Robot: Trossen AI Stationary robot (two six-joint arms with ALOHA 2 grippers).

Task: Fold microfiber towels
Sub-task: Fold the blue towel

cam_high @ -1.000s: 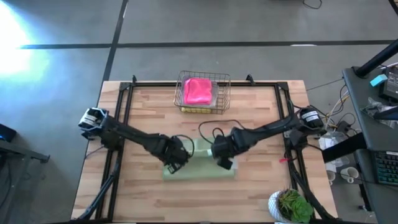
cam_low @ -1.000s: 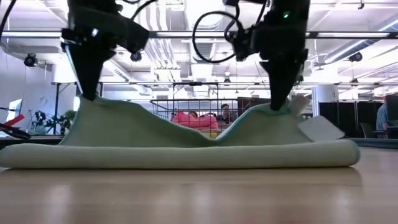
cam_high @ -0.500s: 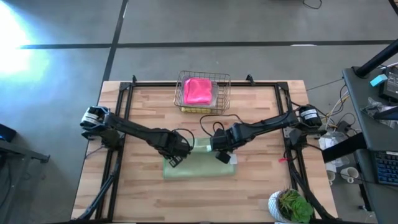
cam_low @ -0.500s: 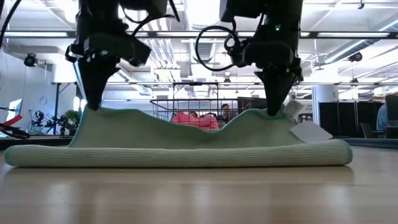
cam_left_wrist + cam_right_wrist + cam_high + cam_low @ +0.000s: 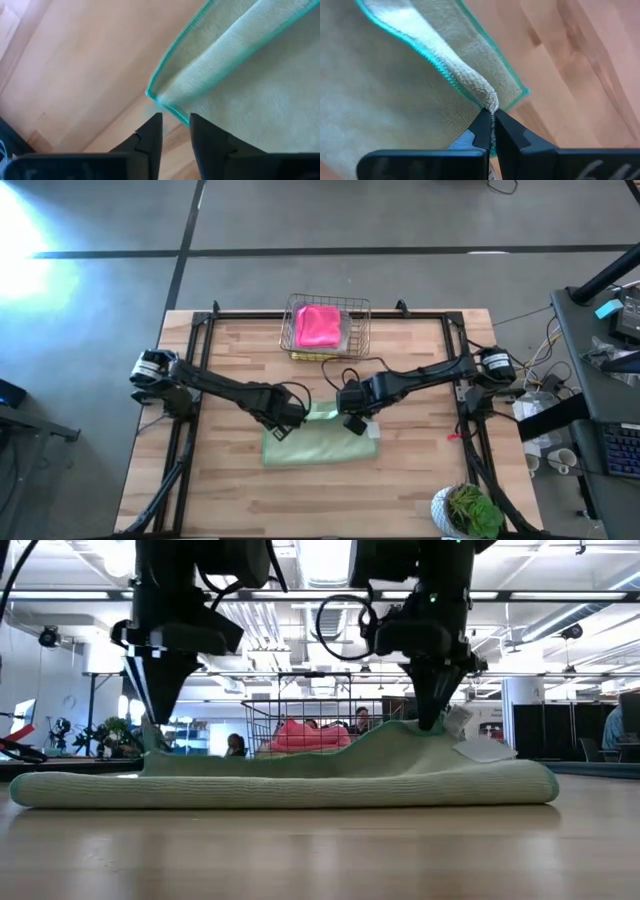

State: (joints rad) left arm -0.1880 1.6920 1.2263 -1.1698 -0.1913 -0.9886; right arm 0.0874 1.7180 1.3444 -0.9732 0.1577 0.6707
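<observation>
1. High view is showing both grippers meeting over the far edge of the pale sage green microfiber towel [image 5: 320, 442], which is lying in the middle of the wooden table [image 5: 230, 350], seemingly so a carried layer lands squarely on the one beneath.
2. Right gripper [image 5: 492, 120] is pinching a teal-hemmed corner, fingers together on the cloth.
3. Left gripper [image 5: 175, 122] is hanging with fingers slightly apart, the towel corner lying just beyond the tips rather than between them.
4. Copper wire basket [image 5: 328, 330] holding the hot pink folded towel [image 5: 318, 326] is sitting farther back, well apart, blocking nothing.
</observation>
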